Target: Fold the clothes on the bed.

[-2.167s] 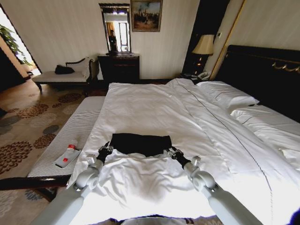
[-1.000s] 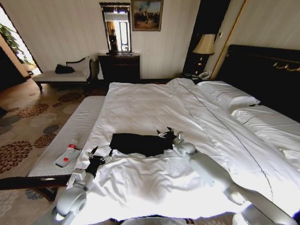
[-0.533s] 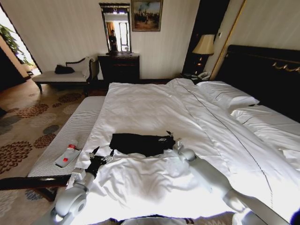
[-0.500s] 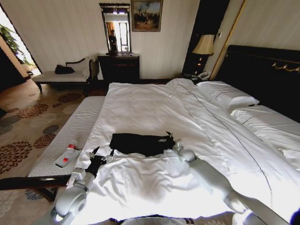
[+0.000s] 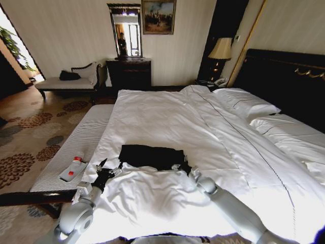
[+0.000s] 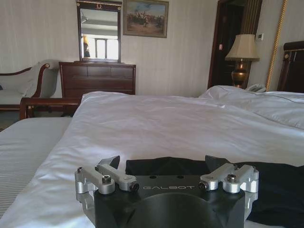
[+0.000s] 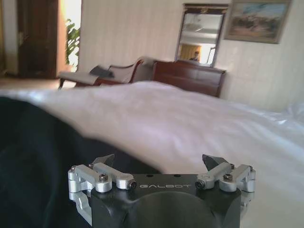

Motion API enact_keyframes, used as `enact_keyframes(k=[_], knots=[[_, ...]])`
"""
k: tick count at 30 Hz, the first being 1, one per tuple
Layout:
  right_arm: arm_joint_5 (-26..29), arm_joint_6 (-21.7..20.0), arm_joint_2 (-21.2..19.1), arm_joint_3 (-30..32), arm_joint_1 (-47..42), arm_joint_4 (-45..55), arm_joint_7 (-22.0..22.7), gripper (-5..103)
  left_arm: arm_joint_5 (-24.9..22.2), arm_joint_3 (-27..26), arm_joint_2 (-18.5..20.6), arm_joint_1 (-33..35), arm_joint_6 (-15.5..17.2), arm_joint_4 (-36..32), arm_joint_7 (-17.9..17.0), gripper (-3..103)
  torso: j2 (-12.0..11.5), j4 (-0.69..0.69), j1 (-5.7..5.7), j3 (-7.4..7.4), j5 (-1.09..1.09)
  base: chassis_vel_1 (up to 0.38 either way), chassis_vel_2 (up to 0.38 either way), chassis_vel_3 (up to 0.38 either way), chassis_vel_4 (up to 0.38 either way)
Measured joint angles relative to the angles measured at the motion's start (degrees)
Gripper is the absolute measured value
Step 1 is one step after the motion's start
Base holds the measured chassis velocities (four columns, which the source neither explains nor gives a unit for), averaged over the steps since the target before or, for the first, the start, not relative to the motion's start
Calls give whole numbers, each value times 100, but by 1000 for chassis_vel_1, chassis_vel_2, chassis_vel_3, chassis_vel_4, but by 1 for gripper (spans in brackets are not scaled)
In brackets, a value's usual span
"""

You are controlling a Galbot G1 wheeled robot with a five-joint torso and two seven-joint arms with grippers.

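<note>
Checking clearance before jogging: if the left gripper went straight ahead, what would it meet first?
Probably the folded black cotton T-shirt: the open left gripper points at its near edge on the white duvet.

The word "GALBOT" stands in pale capitals on the black body of the left hand [image 6: 162, 167], low in the middle of the left wrist view, between the two silver finger mounts. The same "GALBOT" mark sits on the black body of the right hand [image 7: 158, 164], low in the middle of the right wrist view (slightly softer there, yet readable). Nothing else in the room carries lettering that can be made out.
</note>
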Motion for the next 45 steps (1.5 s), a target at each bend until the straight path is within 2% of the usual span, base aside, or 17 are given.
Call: enact_keyframes(k=[3,4,6,9,17,24,27,28,30,31,33,34,36,37,39,42,45], knots=[[780,-389,-23,-7,227,456,206,100,16,6,-26,27,5,-46,-2,100,0,0,0,0,-1,0,0,0,0],[780,-389,-23,-7,227,456,206,100,16,6,-26,27,5,-46,-2,100,0,0,0,0,-1,0,0,0,0],[1179,-604,96,-114,312,577,292,100,21,-8,-26,66,12,-72,-2,100,0,0,0,0,-1,0,0,0,0],[1280,-697,321,-277,406,467,320,100,23,-27,-7,130,19,-99,-6,100,0,1,0,0,0,0,0,0,0],[1298,-657,1213,-542,728,-655,289,100,-50,48,156,9,49,-39,-14,100,0,3,0,1,2,0,0,0,0],[1174,-499,1126,-442,707,-1145,161,100,-400,360,367,-545,209,77,-45,100,0,-2,0,1,1,0,0,0,0],[1193,-472,929,-296,566,-1133,171,100,-730,905,654,-1347,289,453,-55,100,0,-4,0,1,2,0,0,0,0],[1193,-472,929,-296,566,-1133,171,100,-730,905,654,-1347,289,453,-55,100,0,-4,0,1,2,0,0,0,0],[1215,-473,846,-283,552,-1097,196,100,-781,1242,679,-1813,282,774,-40,100,0,-3,0,1,0,0,0,0,0],[1229,-478,837,-318,585,-1103,201,100,-776,1350,630,-1967,257,915,-36,100,-1,-4,0,1,0,0,0,0,0],[1257,-508,841,-400,648,-1112,203,100,-706,1582,418,-2326,211,1240,-40,100,-1,6,0,1,3,0,0,0,0],[1257,-508,841,-400,648,-1112,203,100,-706,1582,418,-2326,211,1240,-40,100,-1,6,0,1,3,0,0,0,0],[1257,-530,834,-435,634,-1094,207,100,-621,1896,160,-2744,198,1558,-104,100,-1,6,0,1,2,0,0,0,0],[1253,-538,834,-452,600,-1067,220,100,-513,2200,-49,-3148,177,1830,-140,100,-1,-2,1,1,-1,0,0,0,0],[1248,-548,838,-459,577,-1049,236,100,-410,2402,-155,-3390,139,2008,-143,100,-1,-5,1,0,1,0,0,0,0],[1244,-584,842,-469,519,-977,283,100,-192,2949,-437,-3928,23,2560,-115,100,-1,-1,1,1,2,0,0,0,0],[1255,-608,825,-476,504,-930,303,100,-98,3130,-622,-4180,-73,2885,-88,100,-1,0,1,0,4,0,0,0,0]])
